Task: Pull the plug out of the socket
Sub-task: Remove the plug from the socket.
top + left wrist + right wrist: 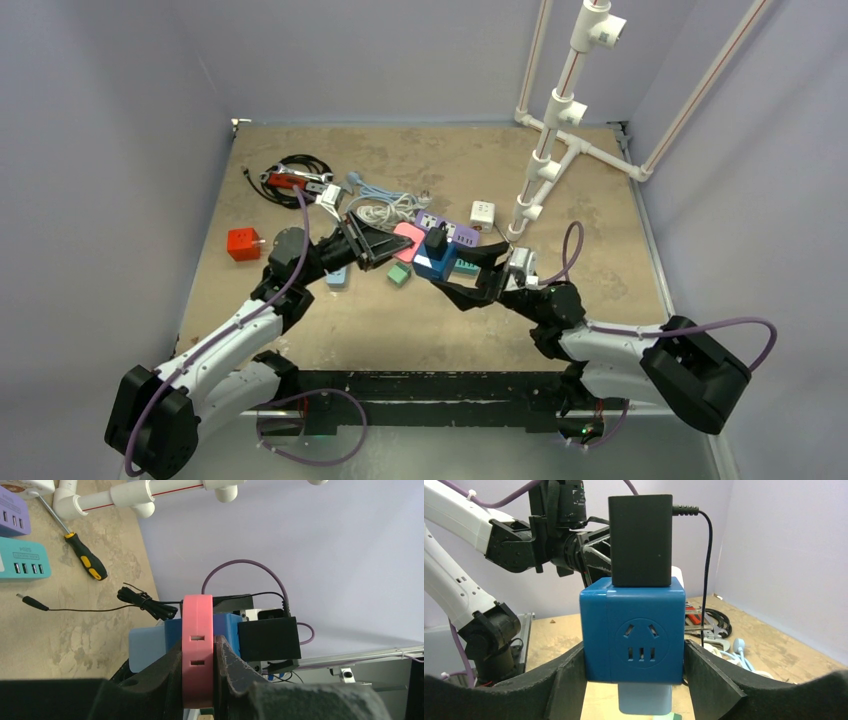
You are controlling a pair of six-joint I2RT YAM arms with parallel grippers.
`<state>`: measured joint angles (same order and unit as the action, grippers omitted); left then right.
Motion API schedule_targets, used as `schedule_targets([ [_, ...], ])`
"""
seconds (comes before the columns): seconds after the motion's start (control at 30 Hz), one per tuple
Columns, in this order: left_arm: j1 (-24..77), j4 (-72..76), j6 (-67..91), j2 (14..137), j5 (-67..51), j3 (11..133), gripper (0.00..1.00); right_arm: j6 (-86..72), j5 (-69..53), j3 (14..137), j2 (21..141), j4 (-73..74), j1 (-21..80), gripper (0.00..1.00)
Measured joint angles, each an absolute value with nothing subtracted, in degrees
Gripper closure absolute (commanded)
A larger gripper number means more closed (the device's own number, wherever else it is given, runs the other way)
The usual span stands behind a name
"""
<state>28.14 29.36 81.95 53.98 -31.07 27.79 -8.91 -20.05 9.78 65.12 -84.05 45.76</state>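
This is a robotics lab test cell: a black-and-white robot arm (pixel 225 345) at 7 o'clock and its twin (pixel 620 345) at 5 o'clock are bolted to a worn brown tabletop (pixel 420 320). Plain lilac wall panels (pixel 100 150) box it in, and a white plastic pipe frame (pixel 556 110) stands at 1 o'clock.

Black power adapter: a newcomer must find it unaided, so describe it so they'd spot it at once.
At the centre of the table, the left tool holds a blue cube socket. The black adapter stands plugged into its top face. It is the only black block there, with a thin black cord leaving its upper corner.
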Motion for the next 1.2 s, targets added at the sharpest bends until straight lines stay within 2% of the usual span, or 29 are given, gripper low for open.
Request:
schedule_targets([
  [0.27,28.23,29.45,81.91,53.49,-31.20,27.77,1.00,-8.84,-20.29,13.67,66.41,-78.30,46.15,0.16],
  [0.53,28.34,24.80,77.91,51.62,-30.00,27.92,1.00,-7.88,-19.40,15.66,64.79,-69.89,46.24,0.13],
  [0.83,28.32,24.34,76.86,51.64,-29.65,27.97,1.00,-6.90,-18.70,16.60,64.55,-67.20,46.50,0.12],
  [0.93,28.32,24.01,76.69,51.64,-29.78,28.18,1.00,-6.50,-18.70,16.60,64.55,-67.40,46.50,0.15],
  [1.0,28.32,23.27,76.05,51.64,-29.85,28.75,1.00,-6.33,-18.70,16.60,64.62,-67.92,46.61,0.21],
  [1.07,28.32,22.65,75.37,51.68,-29.87,29.39,1.00,-6.09,-18.70,16.60,64.88,-68.53,46.68,0.38],
  [1.2,28.18,21.63,74.22,51.86,-29.82,30.33,1.00,-5.39,-18.57,16.58,65.21,-68.58,47.24,0.61],
])
